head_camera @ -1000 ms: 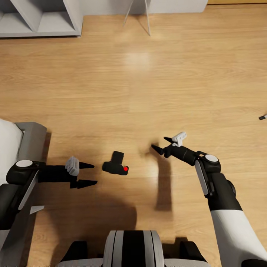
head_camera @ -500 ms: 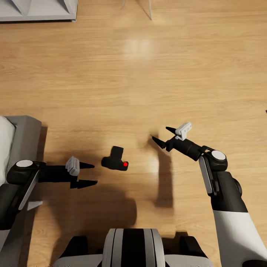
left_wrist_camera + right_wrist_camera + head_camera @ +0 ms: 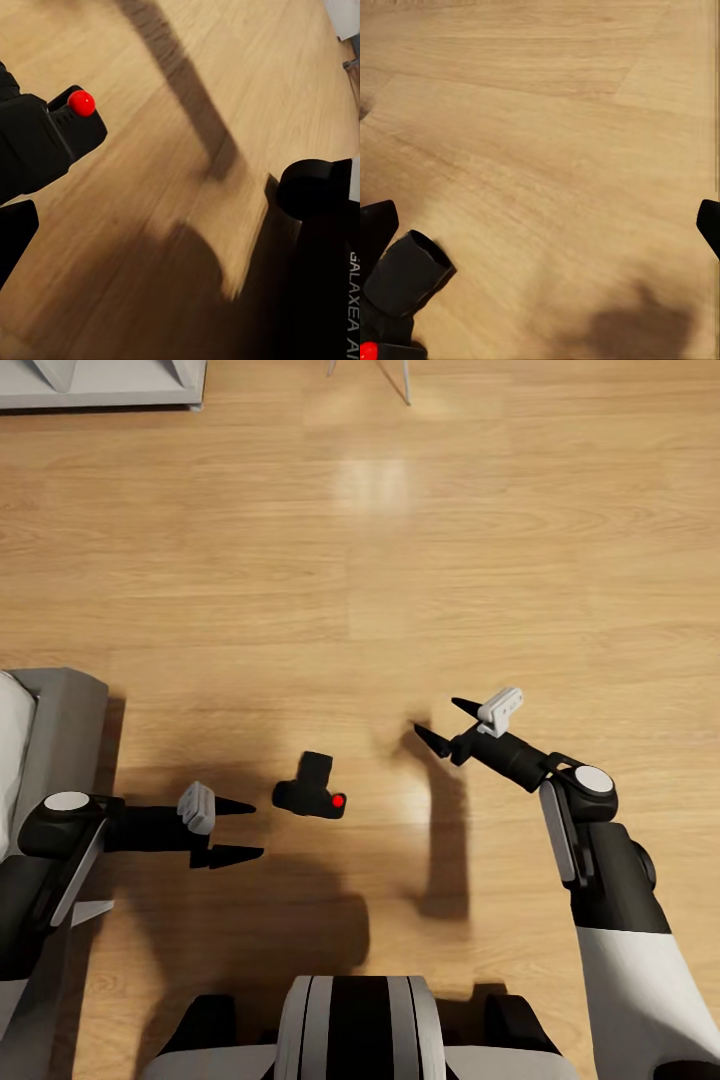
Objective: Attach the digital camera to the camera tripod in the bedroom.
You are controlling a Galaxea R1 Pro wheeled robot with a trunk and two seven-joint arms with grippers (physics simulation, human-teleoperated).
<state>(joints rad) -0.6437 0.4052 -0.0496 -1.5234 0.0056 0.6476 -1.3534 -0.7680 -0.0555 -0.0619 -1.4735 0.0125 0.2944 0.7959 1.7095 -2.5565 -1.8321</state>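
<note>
The digital camera, black with a red button, lies on the wood floor between my two grippers. My left gripper is open a short way left of it, fingers pointing toward it. My right gripper is open to the right of the camera, held above the floor and casting a shadow. In the left wrist view the digital camera is close, beside one finger. In the right wrist view the camera's lens barrel sits near one fingertip of the open right gripper. The camera tripod shows only its legs at the far middle edge of the head view.
A white shelf unit lines the far left edge, and thin pale legs of the camera tripod rise at the far middle. Grey bed-like furniture stands by my left arm. My base is below. Open plank floor stretches ahead.
The whole head view has shifted, so the shelf and the bed sit further toward the edges. My right gripper has lifted slightly up and to the right. The digital camera still lies on the floor.
</note>
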